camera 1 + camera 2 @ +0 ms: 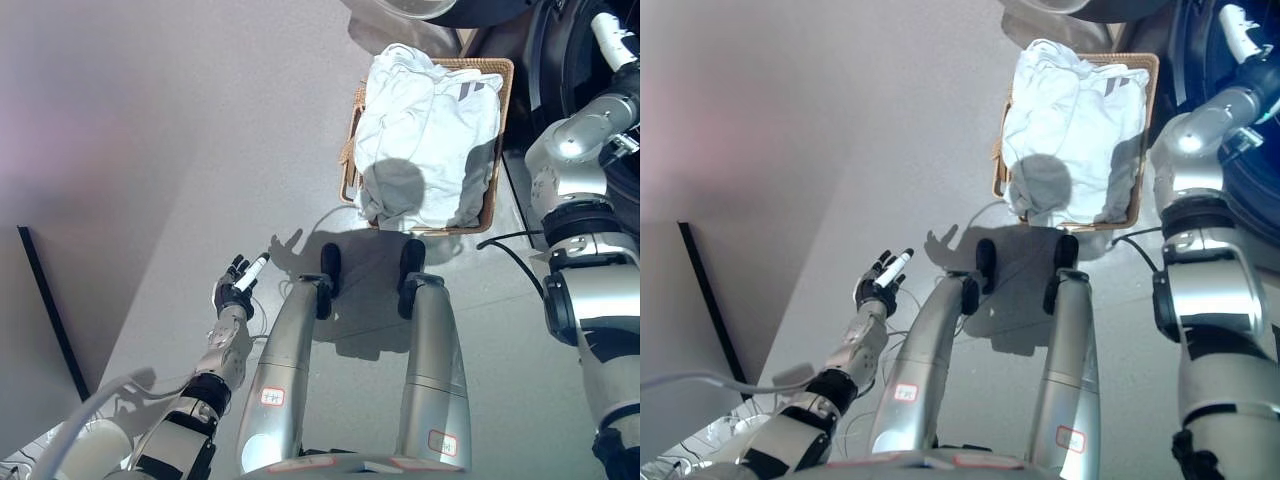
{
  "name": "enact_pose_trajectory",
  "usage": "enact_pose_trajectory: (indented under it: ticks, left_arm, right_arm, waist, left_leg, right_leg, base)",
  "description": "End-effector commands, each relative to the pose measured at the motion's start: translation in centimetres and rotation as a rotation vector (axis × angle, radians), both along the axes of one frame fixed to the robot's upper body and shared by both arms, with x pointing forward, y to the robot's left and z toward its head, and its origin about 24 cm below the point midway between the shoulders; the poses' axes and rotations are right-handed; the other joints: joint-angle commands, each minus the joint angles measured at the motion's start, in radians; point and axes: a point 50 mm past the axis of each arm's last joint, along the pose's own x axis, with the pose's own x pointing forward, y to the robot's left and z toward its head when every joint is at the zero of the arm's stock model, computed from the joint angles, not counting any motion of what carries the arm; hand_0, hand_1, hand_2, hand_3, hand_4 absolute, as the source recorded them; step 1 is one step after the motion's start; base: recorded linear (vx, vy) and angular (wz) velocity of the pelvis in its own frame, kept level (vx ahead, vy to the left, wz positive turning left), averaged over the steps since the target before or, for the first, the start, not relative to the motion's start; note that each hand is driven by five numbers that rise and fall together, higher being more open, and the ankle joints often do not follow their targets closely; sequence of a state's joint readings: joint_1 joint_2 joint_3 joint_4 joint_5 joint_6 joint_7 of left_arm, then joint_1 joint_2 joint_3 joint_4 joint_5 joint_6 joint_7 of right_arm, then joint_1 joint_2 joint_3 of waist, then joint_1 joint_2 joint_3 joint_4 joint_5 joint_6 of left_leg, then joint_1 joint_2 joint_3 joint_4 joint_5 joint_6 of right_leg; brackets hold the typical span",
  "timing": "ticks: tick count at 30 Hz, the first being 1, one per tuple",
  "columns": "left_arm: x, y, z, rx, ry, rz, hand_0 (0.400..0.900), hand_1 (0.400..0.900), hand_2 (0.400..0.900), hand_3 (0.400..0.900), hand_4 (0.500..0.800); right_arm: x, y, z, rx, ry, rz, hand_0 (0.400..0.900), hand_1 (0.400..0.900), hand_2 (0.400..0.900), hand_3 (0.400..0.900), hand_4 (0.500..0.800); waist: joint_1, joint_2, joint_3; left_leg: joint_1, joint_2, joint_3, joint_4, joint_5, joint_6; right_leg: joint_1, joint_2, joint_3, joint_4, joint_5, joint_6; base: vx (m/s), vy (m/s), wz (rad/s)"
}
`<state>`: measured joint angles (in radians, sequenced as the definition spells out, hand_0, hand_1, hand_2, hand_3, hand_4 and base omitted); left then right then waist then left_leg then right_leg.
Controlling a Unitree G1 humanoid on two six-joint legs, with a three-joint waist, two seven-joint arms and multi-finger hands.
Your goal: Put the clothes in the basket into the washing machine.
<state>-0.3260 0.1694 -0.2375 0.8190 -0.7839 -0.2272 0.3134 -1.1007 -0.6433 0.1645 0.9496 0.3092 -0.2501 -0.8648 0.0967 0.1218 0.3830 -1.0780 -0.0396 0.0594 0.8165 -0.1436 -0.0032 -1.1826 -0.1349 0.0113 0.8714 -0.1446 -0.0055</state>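
At one o'clock, white clothes [425, 130] fill the wicker basket [505, 75] awaiting pickup; left hand [238, 290] hangs loose-fingered between eight and nine, right hand's [612, 40] fingers unreadable.

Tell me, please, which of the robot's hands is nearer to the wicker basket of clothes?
Right. The right hand is raised beside the basket's right edge, against the dark washing machine. The left hand hangs open over bare floor, well short of the basket.
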Motion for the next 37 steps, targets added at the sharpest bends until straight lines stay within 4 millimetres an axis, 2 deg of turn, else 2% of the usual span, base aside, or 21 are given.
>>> enact_pose_trajectory:
  ticks: [1,4,11,12,17,21,22,26,31,32,33,37]
  left_arm:
    - [-1.0,3.2,0.1,0.071,-0.026,0.129,0.9,0.9,0.9,0.9,0.8]
    - [-1.1,3.4,-0.2,0.055,-0.007,0.162,0.9,0.9,0.9,0.9,0.8]
    - [-2.1,3.9,-1.4,0.046,0.06,0.196,0.9,0.9,0.9,0.9,0.8]
    - [-2.3,4.0,-1.6,0.047,0.071,0.198,0.9,0.9,0.9,0.9,0.8]
    - [-4.4,4.5,-3.9,0.069,0.195,0.175,0.9,0.9,0.9,0.9,0.8]
    - [-6.5,5.2,-6.0,0.106,0.33,0.128,0.9,0.9,0.9,0.9,0.8]
    - [-7.1,5.4,-6.4,0.114,0.365,0.113,0.9,0.9,0.9,0.9,0.8]
    - [-9.8,6.4,-8.0,0.151,0.492,0.083,0.9,0.9,0.9,0.9,0.8]
    - [-13.5,7.4,-9.6,0.173,0.643,0.069,0.9,0.9,0.9,0.9,0.8]
    - [-14.4,7.5,-9.9,0.167,0.678,0.07,0.9,0.9,0.9,0.9,0.8]
    - [-14.4,7.5,-9.9,0.167,0.678,0.069,0.9,0.9,0.9,0.9,0.8]
    - [-16.4,7.2,-10.7,0.128,0.75,0.064,0.9,0.9,0.9,0.9,0.8]
  right_arm:
    - [-0.7,2.3,0.5,-0.155,-0.078,-0.005,0.9,0.9,0.9,0.9,0.8]
    - [-0.6,4.4,-3.8,-0.151,0.007,0.082,0.9,0.9,0.9,0.9,0.8]
    - [-1.9,6.8,-12.6,-0.093,0.228,0.214,0.9,0.9,0.9,0.9,0.8]
    - [-2.1,6.9,-13.6,-0.09,0.261,0.232,0.9,0.9,0.9,0.9,0.8]
    - [-4.4,7.0,-21.1,-0.042,0.53,0.299,0.9,0.9,0.9,0.9,0.8]
    - [-7.4,5.9,-27.5,0.109,0.789,0.332,0.9,0.9,0.9,0.9,0.8]
    - [-8.7,5.5,-29.6,0.202,0.864,0.344,0.9,0.9,0.9,0.9,0.8]
    - [-13.2,4.8,-34.6,0.441,1.024,0.327,0.9,0.9,0.9,0.9,0.8]
    - [-19.1,4.5,-38.9,0.674,1.191,0.269,0.9,0.9,0.9,0.9,0.8]
    - [-21.0,4.4,-39.9,0.738,1.246,0.245,0.9,0.9,0.9,0.9,0.8]
    - [-21.0,4.4,-39.9,0.738,1.246,0.245,0.9,0.9,0.9,0.9,0.8]
    - [-24.9,4.2,-41.4,0.898,1.308,0.156,0.9,0.9,0.9,0.9,0.8]
  waist:
    - [-0.055,0.017,-0.003]
    - [-0.072,0.003,0.002]
    - [-0.1,-0.017,0.01]
    - [-0.104,-0.02,0.015]
    - [-0.115,-0.039,0.02]
    - [-0.117,-0.06,-0.003]
    - [-0.117,-0.065,-0.012]
    - [-0.113,-0.083,-0.076]
    - [-0.109,-0.108,-0.159]
    - [-0.103,-0.114,-0.187]
    - [-0.103,-0.114,-0.184]
    - [-0.094,-0.122,-0.24]
  left_leg:
    - [0.048,-0.015,-0.008,-0.107,-0.001,0.002]
    - [0.076,-0.013,-0.011,-0.125,-0.004,0.006]
    - [0.19,-0.017,-0.018,-0.177,-0.01,0.012]
    - [0.219,-0.017,-0.016,-0.194,-0.008,0.012]
    - [0.417,-0.014,-0.012,-0.297,-0.004,0.011]
    - [0.594,-0.012,-0.012,-0.399,0.008,0.006]
    - [0.653,-0.012,-0.013,-0.442,0.017,0.001]
    - [0.808,-0.011,-0.021,-0.583,0.048,-0.005]
    - [0.991,-0.005,-0.032,-0.77,0.091,-0.007]
    - [1.04,0.0,-0.028,-0.814,0.098,-0.007]
    - [1.046,0.0,-0.028,-0.819,0.1,-0.007]
    - [1.134,0.008,-0.021,-0.904,0.116,-0.011]
  right_leg:
    - [0.048,0.036,-0.008,-0.007,-0.038,0.038]
    - [0.081,0.039,-0.011,-0.031,-0.036,0.035]
    - [0.209,0.043,-0.014,-0.104,-0.019,0.043]
    - [0.239,0.042,-0.017,-0.125,-0.014,0.045]
    - [0.447,0.048,-0.035,-0.254,0.01,0.06]
    - [0.641,0.054,-0.055,-0.399,0.046,0.078]
    - [0.701,0.058,-0.058,-0.445,0.058,0.083]
    - [0.861,0.074,-0.072,-0.595,0.094,0.093]
    - [1.046,0.086,-0.087,-0.782,0.137,0.101]
    - [1.095,0.087,-0.09,-0.83,0.145,0.102]
    - [1.101,0.087,-0.09,-0.835,0.147,0.102]
    - [1.188,0.093,-0.094,-0.924,0.162,0.105]
  base:
    - [-0.01,0.045,-0.07]
    - [0.0,0.042,-0.07]
    - [0.0,0.065,-0.08]
    - [0.02,0.07,-0.1]
    - [0.05,0.072,-0.13]
    - [0.07,0.077,-0.05]
    - [0.1,0.07,-0.02]
    - [0.12,0.063,-0.02]
    - [0.14,0.041,0.03]
    - [0.12,0.034,0.01]
    - [0.11,0.032,0.01]
    - [0.1,0.019,0.01]
